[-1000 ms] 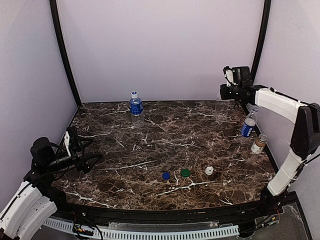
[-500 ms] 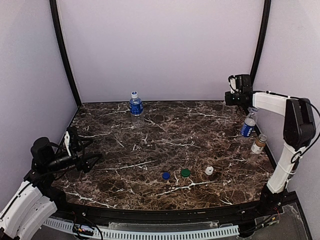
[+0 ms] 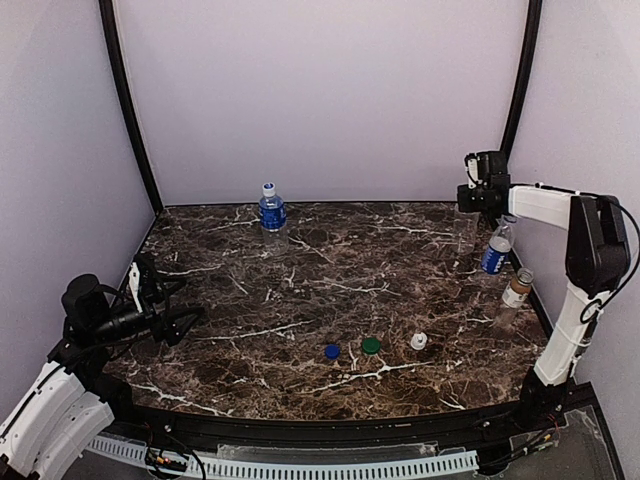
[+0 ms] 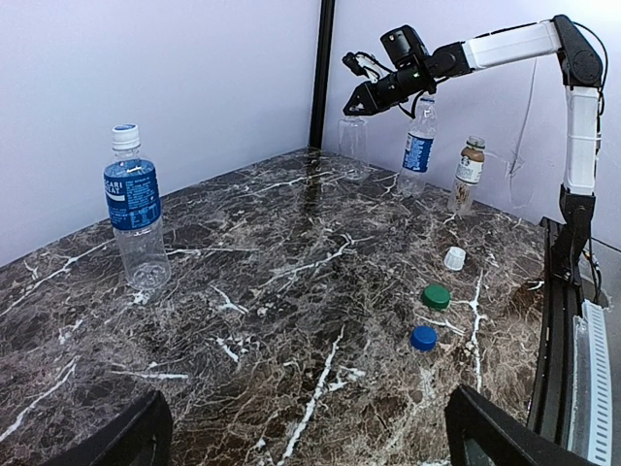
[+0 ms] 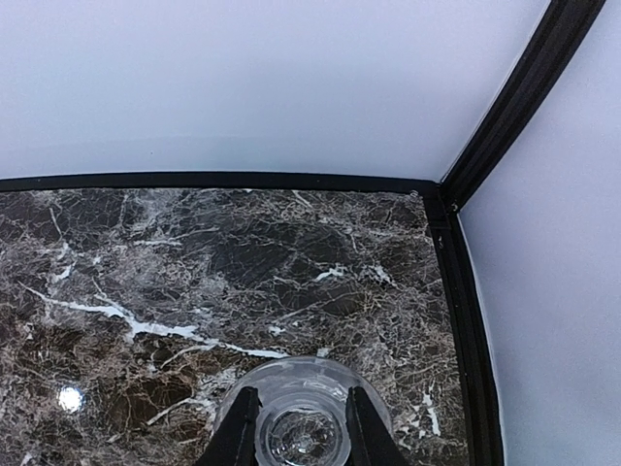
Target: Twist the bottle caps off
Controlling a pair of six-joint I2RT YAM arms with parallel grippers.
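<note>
Left claw (image 4: pixel 309 408): spread wide, holding nothing, well above the near-left part of the counter (image 3: pixel 300 270).
Capped blue-label bottle (image 3: pixel 271 211): upright at the back left, white cap (image 4: pixel 124 136) on; probably the last one to open.
Loose caps: blue cap (image 3: pixel 331 351), green cap (image 3: pixel 371 345) and loose white cap (image 3: pixel 418 341) in a row near the front, well apart from every bottle.
Plain clear bottle (image 4: pixel 353 146): upright in the far right corner, mouth open, no cap. Cannot tell whether its base is on the counter.
Right claw (image 5: pixel 301 396): over that bottle from above, fingers (image 5: pixel 238 432) pressed to either side of the bare neck, pinching it by the look of the wrist view.
Second blue-label bottle (image 3: pixel 497 250): upright just right of the clear one; top too small to judge.
Coffee-drink bottle (image 3: pixel 516 290): upright nearer along the right edge; cap state unclear.
Step in hand: likely parking the opened clear bottle in the corner.
Doing it well: lower straight down until the base sits flat, then spread the fingers evenly and only slightly.
Retreat: rise vertically before swinging away. Light empty plastic tips from a sideways nudge at the neck.
Clearance: keep off the black corner post (image 5: pixel 505 97) and the neighbouring bottle.
</note>
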